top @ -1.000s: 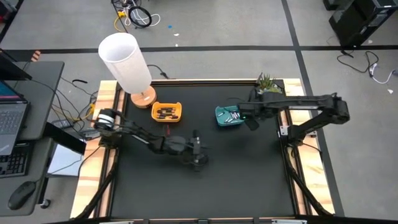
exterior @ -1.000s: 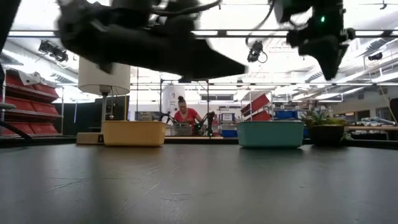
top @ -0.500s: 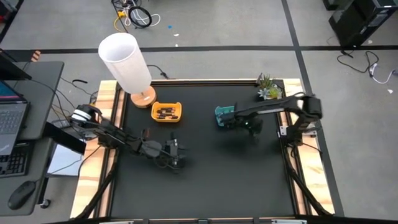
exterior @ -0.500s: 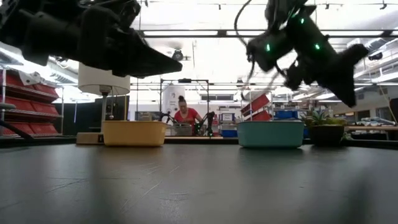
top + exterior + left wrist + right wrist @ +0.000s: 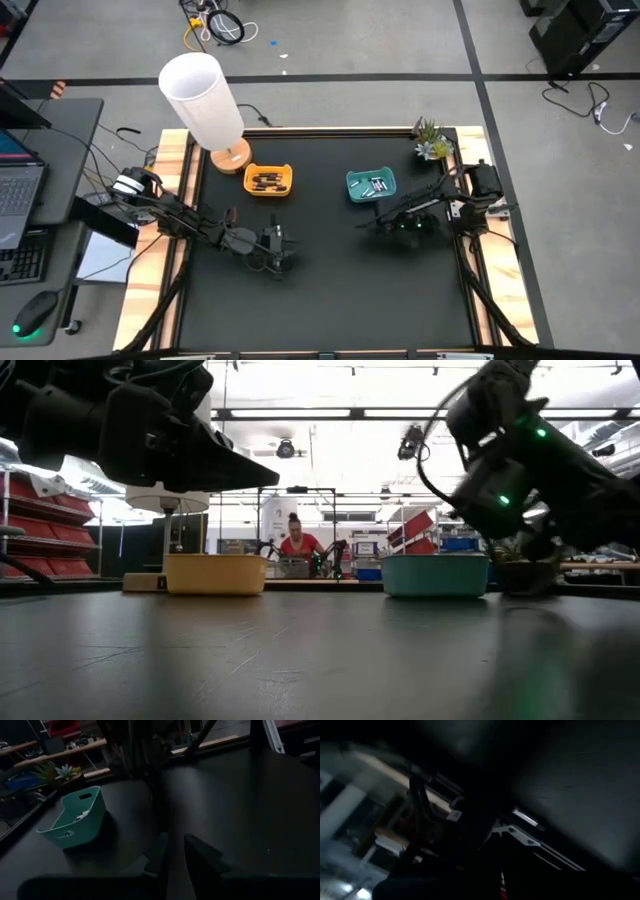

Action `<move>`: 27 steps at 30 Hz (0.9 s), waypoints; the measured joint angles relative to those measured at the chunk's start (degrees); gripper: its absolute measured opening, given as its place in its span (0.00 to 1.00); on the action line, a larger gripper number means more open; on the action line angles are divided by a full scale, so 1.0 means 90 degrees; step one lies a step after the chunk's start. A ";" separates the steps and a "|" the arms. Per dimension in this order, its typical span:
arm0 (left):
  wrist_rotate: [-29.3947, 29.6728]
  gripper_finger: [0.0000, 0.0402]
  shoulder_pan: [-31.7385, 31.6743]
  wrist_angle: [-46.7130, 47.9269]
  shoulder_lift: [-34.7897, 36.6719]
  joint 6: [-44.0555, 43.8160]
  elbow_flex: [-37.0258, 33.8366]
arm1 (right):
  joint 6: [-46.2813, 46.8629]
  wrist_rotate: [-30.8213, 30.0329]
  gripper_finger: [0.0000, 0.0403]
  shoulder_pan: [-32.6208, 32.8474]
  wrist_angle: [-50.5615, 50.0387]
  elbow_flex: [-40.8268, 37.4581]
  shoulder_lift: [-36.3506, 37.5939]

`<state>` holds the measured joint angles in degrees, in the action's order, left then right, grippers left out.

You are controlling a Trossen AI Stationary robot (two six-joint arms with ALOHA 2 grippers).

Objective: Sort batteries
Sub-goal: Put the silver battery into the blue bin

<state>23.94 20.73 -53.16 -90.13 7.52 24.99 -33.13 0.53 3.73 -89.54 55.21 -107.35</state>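
Observation:
The orange tray (image 5: 268, 180) holds dark batteries (image 5: 266, 181). The teal tray (image 5: 370, 185) holds pale silver batteries (image 5: 374, 186). Both trays stand on the black table top toward its far side. My left gripper (image 5: 283, 252) hovers low over the mat on the near side of the orange tray. In the left wrist view its fingers (image 5: 175, 857) stand a narrow gap apart with nothing between them, and the teal tray (image 5: 75, 820) lies ahead. My right gripper (image 5: 372, 222) hangs low just near of the teal tray, shut and carrying nothing that shows.
A white lamp (image 5: 205, 95) on a wooden foot (image 5: 232, 157) stands at the far left corner, and a small potted plant (image 5: 430, 142) at the far right. Bare black mat (image 5: 330, 290) fills the middle and near side. A person (image 5: 297, 542) sits far behind the table.
My right gripper has left the teal tray, dropping toward the table and coming nearer, with its wrist rolling as the arm folded back. My left gripper has drawn back toward the table's left edge, then stopped.

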 joint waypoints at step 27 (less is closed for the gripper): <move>-0.0005 0.18 -0.0024 -0.0156 -0.0005 0.0135 0.0007 | -0.0844 -0.1015 0.00 -0.0878 0.1612 -0.1650 0.0019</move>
<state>23.90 20.51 -54.57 -90.17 8.73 25.06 -40.73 -8.61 -4.17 -75.03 40.36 -107.18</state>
